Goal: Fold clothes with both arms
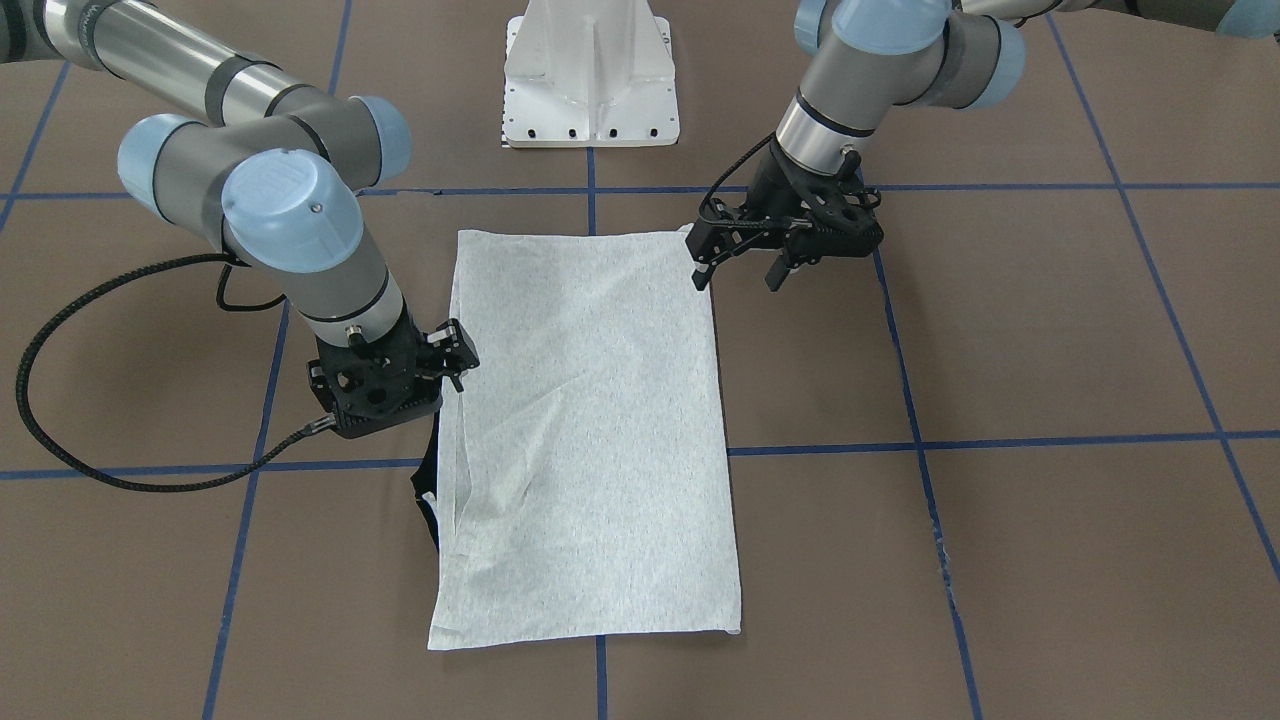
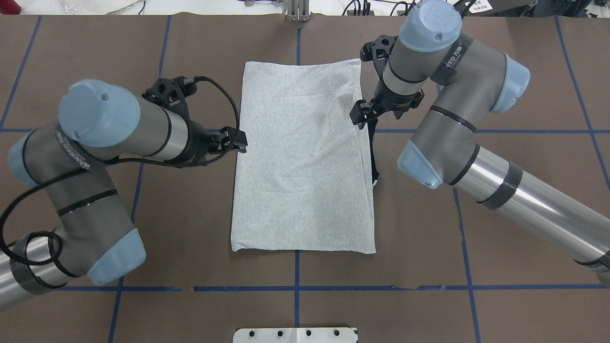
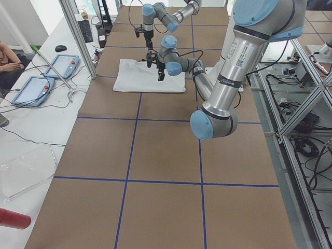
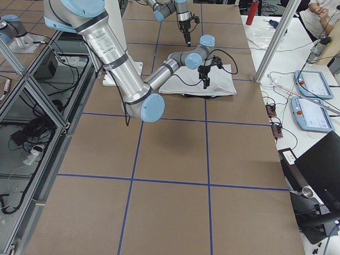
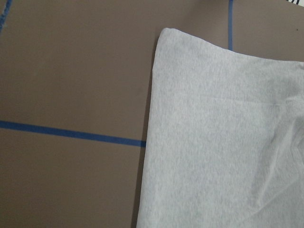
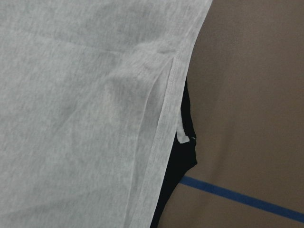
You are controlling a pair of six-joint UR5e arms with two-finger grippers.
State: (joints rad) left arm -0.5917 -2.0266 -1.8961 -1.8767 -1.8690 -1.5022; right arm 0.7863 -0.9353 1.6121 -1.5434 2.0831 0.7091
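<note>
A: T-shirt lies flat mid-bench, grey back up, already narrowed to a long rectangle with its short ends toward and away from the robot.

B: And the black collar pokes out from under the long edge on the robot's right. Soft, light jersey, I'd say. It'll drape and sag rather than hold a shape.

A: Left claw hovers just off the opposite long edge, near the robot-side corner, fingers spread wide, nothing between them.

B: Right claw hangs at its own long edge, near that collar. It's wide open too, and no cloth looks pinched.

A: Where to take hold?

B: Both layers together at the two corners of one short end, I reckon. Grab only the top layer and the fold peels open.

A: Room?

B: Plenty. Open brown bench runs out on every side of the shirt, and the white pedestal stands well apart from the near hem. The snag I'd watch is the loose flap along the collar edge
</note>
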